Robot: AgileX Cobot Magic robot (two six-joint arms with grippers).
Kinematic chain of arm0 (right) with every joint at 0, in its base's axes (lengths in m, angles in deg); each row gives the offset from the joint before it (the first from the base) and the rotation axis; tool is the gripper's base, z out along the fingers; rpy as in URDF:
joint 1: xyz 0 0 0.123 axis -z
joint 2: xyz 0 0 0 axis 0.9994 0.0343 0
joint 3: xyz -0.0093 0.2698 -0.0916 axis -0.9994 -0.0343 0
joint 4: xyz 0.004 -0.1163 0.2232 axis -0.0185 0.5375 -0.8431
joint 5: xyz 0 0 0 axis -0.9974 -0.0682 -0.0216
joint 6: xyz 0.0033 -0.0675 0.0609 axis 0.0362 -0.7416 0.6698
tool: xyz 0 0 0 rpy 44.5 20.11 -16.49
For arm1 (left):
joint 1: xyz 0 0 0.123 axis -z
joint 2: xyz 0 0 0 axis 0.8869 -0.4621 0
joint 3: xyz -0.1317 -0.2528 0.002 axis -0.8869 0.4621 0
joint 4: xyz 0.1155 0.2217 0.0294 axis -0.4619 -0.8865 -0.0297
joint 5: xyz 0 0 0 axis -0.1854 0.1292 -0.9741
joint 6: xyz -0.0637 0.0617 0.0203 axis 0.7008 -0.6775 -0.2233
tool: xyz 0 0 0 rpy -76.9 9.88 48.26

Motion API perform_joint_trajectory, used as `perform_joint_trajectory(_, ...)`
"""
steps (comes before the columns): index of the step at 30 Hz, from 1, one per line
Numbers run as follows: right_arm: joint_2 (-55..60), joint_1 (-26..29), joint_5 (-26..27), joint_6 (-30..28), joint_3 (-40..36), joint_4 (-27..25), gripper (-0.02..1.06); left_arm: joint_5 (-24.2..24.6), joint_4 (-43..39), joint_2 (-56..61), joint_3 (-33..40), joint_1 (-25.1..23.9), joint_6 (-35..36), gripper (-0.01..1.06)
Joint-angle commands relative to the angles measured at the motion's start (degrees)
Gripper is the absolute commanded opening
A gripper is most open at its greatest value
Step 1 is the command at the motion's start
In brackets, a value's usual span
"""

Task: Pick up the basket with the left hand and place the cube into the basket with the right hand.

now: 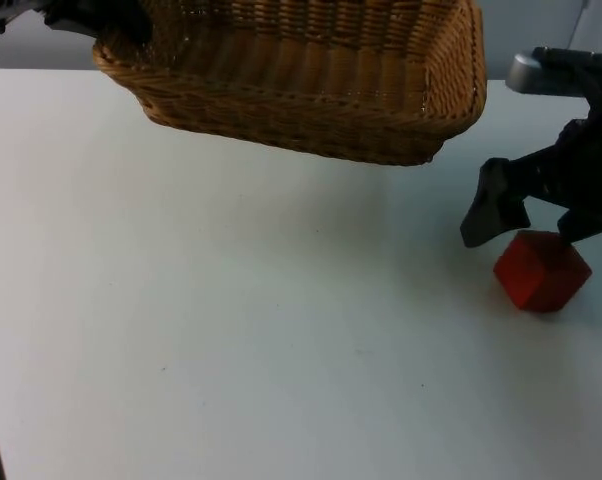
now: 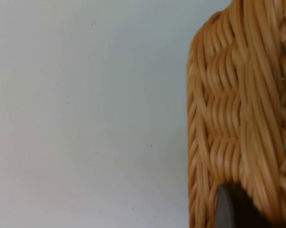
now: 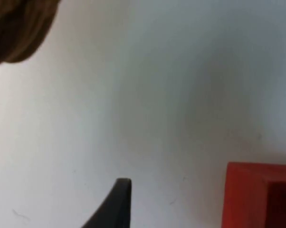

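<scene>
Basket (image 1: 311,90) raised, gripped by left gripper (image 1: 101,25), right gripper (image 1: 536,225) fingers spread above cube (image 1: 541,272)

A red cube (image 1: 542,271) rests on the white table (image 1: 231,330).

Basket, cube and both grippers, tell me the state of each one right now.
basket: lifted off the table, tilted, nothing in it that can be seen.
left gripper: shut on the basket's rim at its left end.
cube: red, resting on the white table, not gripped.
right gripper: open, just above the cube, fingers spread.
</scene>
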State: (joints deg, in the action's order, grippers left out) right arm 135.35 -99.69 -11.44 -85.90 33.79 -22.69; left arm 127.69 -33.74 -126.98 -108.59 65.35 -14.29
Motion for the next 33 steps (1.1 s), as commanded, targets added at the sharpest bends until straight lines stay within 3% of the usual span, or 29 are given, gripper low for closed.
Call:
perform_joint_trajectory(1, -0.67, -0.19, -0.85, 0.81, 0.02, 1.25, 1.05, 0.19, 2.14, 0.51, -0.01, 0.15, 0.06, 0.0)
perform_joint_trajectory(8, -2.3, -0.19, -3.58, 1.36, 5.08, 1.36, 1.05, 0.19, 2.14, 0.51, -0.01, 0.15, 0.06, 0.0)
perform_joint_trajectory(13, -2.3, -0.19, -5.39, 6.72, 7.19, 6.41, 1.05, 0.19, 2.14, 0.51, -0.01, 0.15, 0.06, 0.0)
perform_joint_trajectory(16, -2.16, -0.19, -7.52, 11.89, 7.19, 13.33, 1.05, 0.19, 2.14, 0.51, -0.01, 0.15, 0.06, 0.0)
perform_joint_trajectory(20, -2.16, -0.19, -9.36, 14.32, 7.19, 16.24, 1.05, 0.19, 2.14, 0.51, -0.01, 0.15, 0.06, 0.0)
perform_joint_trajectory(33, -0.67, -0.19, -13.08, 14.74, 7.09, 12.03, 1.05, -0.24, 2.43, 0.51, -0.01, 0.15, 0.06, 0.0)
